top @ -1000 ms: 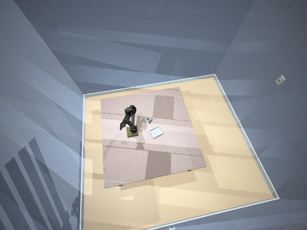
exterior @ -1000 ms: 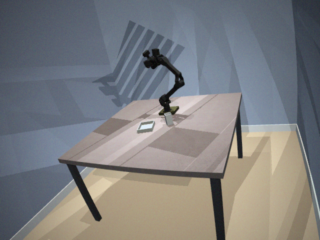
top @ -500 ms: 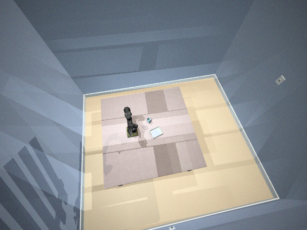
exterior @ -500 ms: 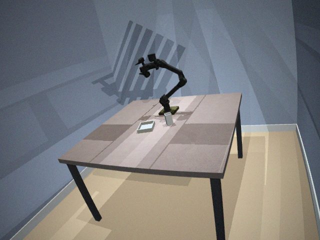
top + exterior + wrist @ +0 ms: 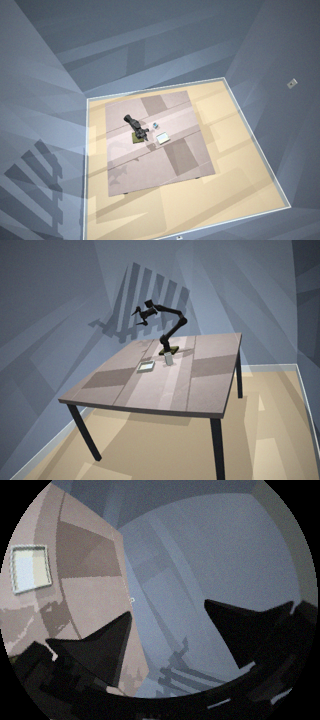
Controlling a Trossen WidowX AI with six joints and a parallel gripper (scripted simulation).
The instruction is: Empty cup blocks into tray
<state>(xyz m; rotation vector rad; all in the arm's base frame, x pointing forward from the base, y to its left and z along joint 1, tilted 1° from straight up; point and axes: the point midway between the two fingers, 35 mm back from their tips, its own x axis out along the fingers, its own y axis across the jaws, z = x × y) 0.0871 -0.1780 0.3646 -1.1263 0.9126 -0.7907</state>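
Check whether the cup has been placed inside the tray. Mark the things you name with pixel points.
No, the cup (image 5: 155, 125) (image 5: 168, 359) stands on the table (image 5: 180, 160) (image 5: 155, 392), apart from the tray (image 5: 168, 140) (image 5: 144, 370).

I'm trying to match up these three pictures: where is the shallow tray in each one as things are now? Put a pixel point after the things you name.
Top: the tray (image 5: 158, 141) (image 5: 145, 369) (image 5: 49, 571) is just below and right of the picture's middle.
Exterior: left of the middle, slightly below it.
Wrist: at the far left, above mid-height.
Shared landmark: the pinkish table (image 5: 144, 170) (image 5: 144, 392) (image 5: 92, 600) beneath it.
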